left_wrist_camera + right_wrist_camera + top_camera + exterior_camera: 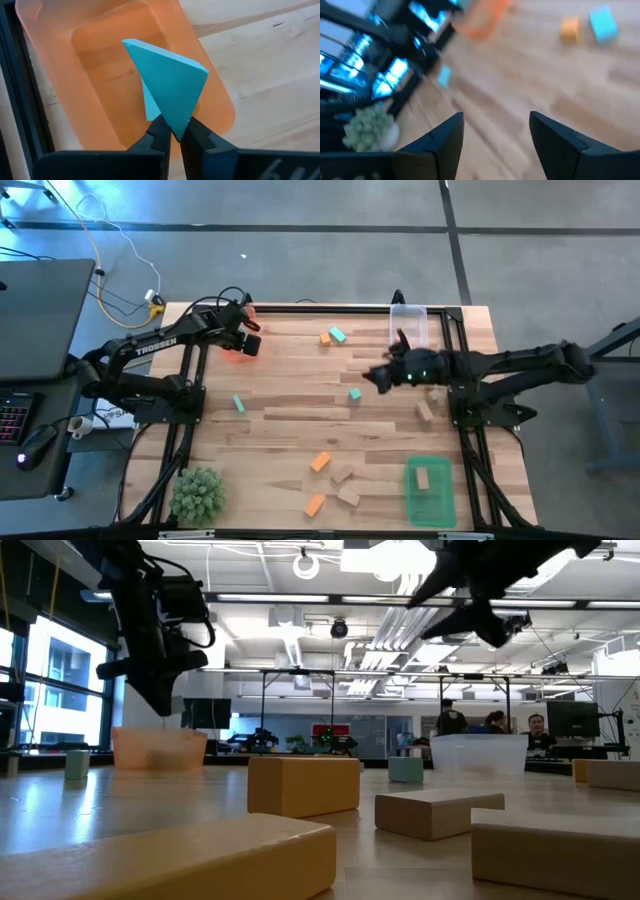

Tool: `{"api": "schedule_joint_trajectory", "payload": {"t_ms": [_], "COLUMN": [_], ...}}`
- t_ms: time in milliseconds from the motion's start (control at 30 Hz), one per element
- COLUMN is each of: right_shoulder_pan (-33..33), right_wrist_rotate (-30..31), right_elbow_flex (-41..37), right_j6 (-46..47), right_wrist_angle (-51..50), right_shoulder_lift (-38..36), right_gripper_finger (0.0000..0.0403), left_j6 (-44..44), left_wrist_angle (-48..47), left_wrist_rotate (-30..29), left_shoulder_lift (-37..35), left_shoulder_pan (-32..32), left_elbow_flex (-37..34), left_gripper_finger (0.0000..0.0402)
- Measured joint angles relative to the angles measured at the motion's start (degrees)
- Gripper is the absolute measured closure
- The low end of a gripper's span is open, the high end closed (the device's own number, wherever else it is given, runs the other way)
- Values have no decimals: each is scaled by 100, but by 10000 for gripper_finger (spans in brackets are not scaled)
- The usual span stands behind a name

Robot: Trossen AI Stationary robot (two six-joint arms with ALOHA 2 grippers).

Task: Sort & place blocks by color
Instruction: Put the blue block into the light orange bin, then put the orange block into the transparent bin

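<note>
Left hand (175,136) pinching teal wedge (167,85) by its tip directly over orange tray (60,75); right hand (495,145) open, empty.

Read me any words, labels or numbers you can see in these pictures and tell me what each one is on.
"TROSSEN": white letters along the left arm, seen from above.
White tag beside the left arm's base: dark print, too small to read.
Nothing else is readable on the blocks, trays or table.
</note>
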Motion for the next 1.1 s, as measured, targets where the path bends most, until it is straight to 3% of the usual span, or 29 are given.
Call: {"api": "schedule_joint_trajectory", "payload": {"t_ms": [133, 333, 467, 667, 800, 900, 1100], "right_shoulder_pan": [-577, -1328, -1478, -1268, -1001, -745, -170], "right_wrist_rotate": [-275, -1466, -2138, -2379, -2383, -2501, -2528], "right_elbow_flex": [0, 0, 0, 0, 0, 0, 0], "right_j6": [-651, -1076, -1202, -1190, -1188, -1188, -1263], "right_wrist_angle": [593, 868, 916, 1563, 2299, 2775, 3569], "right_shoulder_lift": [0, 0, 2, 2, 2, 2, 2], "right_gripper_finger": [190, 190, 190, 190, 190, 190, 190], "left_j6": [-44, -59, -61, -61, 109, 304, 389], "left_wrist_angle": [-1, -4, -2, 0, -31, -124, -234], "left_wrist_rotate": [1, 234, 352, 732, 1316, 1716, 1950], "left_shoulder_lift": [0, 0, 0, -2, -2, -22, -212], "left_shoulder_pan": [0, 0, 0, 0, 0, -2, -211], "left_elbow_flex": [0, 0, 0, 0, 43, 259, 808], "left_gripper_finger": [367, 334, 312, 277, 261, 256, 259]}}
